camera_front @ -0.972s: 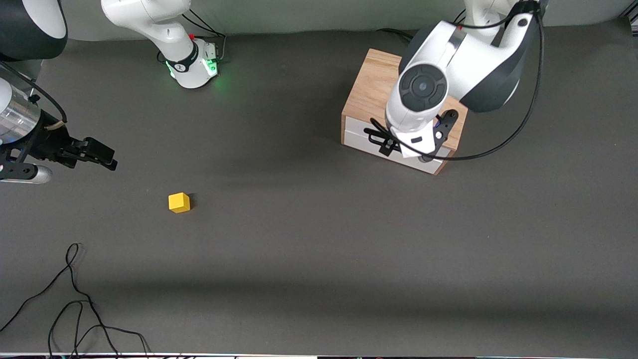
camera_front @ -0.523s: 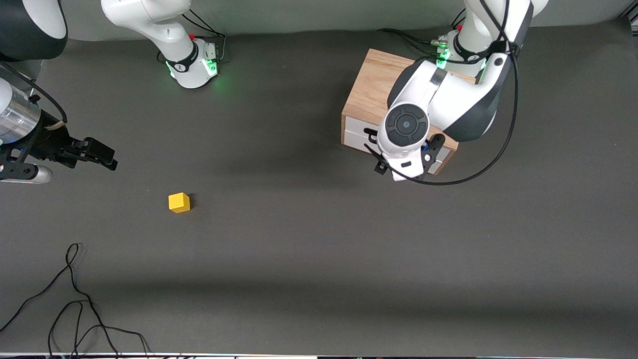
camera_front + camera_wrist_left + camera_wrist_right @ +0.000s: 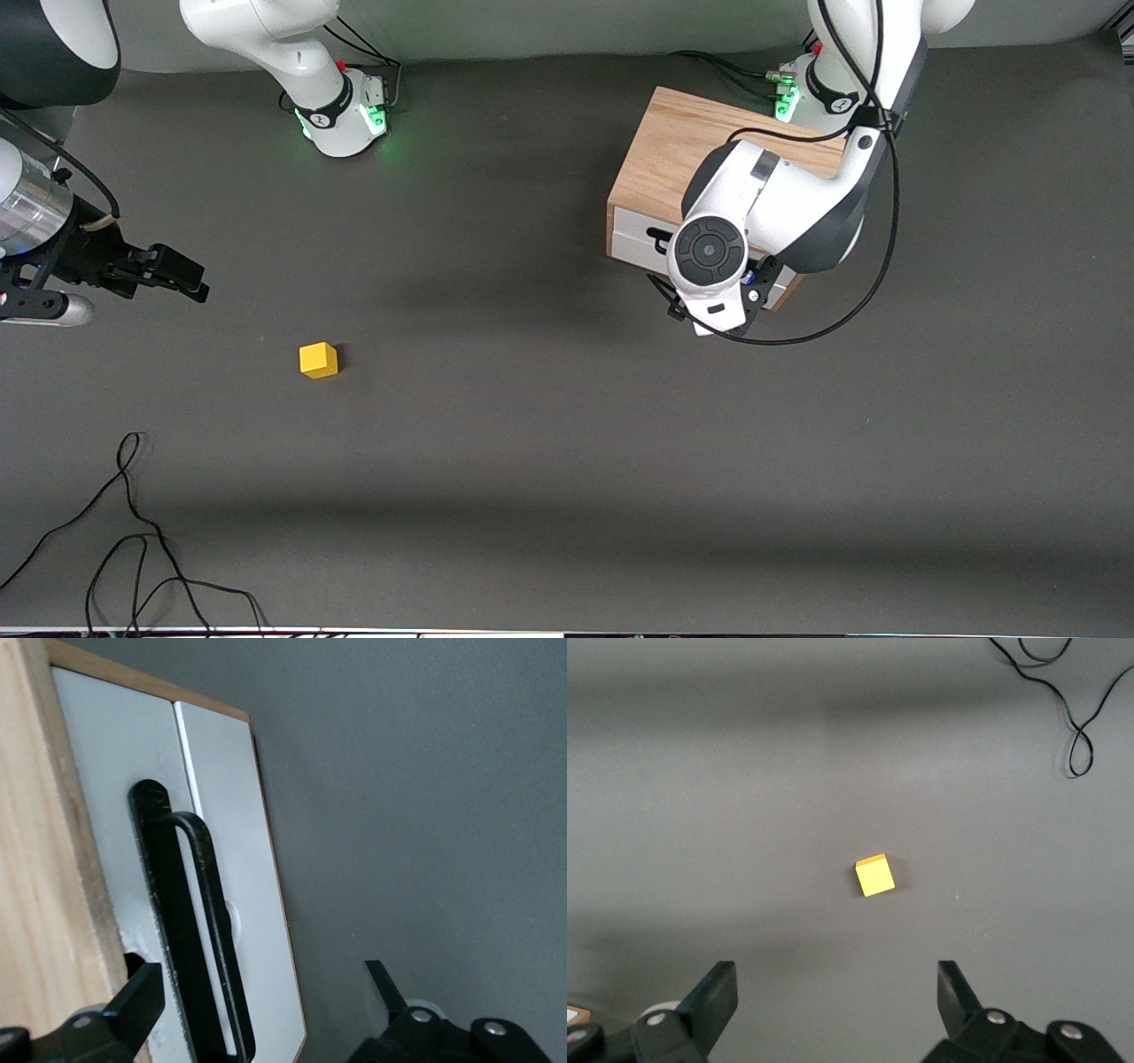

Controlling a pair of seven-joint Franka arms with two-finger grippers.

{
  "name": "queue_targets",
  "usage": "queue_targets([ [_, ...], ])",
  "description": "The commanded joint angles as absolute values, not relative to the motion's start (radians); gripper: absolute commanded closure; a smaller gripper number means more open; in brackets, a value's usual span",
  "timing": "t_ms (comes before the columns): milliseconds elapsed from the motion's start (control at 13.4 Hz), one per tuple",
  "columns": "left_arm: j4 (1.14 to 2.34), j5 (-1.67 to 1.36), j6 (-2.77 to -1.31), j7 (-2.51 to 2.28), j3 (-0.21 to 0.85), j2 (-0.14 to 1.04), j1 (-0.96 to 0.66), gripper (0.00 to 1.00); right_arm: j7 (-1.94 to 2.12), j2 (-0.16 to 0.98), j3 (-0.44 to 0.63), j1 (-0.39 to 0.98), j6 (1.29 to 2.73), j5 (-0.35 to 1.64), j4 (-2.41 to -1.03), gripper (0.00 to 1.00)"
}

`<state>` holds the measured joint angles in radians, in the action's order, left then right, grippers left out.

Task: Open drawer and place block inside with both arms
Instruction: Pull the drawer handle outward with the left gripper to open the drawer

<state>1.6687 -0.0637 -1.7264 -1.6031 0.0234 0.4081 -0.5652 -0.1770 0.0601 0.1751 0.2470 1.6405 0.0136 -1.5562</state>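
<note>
L pincer [image 3: 257,1010] open – R pincer [image 3: 837,992] open, waiting

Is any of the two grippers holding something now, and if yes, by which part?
Nothing is held. The left gripper is open in front of the drawer, near its handle. The right gripper is open above the block.

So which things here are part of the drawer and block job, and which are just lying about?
Part of the job:
- drawer, shut, black bar handle
- yellow block, on the table toward the right arm's end
- left gripper, open, at the handle
- right gripper, open, over the block, waiting

Just lying about:
- loose black cable, nearer the front camera than the block
</note>
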Motion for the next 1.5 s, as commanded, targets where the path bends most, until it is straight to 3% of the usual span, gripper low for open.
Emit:
queue_targets([
  [0, 1.712, -0.046, -1.762, -1.623, 0.021, 0.394, -0.572, 0.00, -0.195, 0.061, 0.176, 0.252, 1.626, 0.018, -1.542, 0.00],
  [1421, 1.733, -0.034, -1.851, -1.655, 0.021, 0.479, -0.583, 0.00, -0.193, 0.055, 0.175, 0.279, 1.624, 0.018, -1.543, 0.00],
])
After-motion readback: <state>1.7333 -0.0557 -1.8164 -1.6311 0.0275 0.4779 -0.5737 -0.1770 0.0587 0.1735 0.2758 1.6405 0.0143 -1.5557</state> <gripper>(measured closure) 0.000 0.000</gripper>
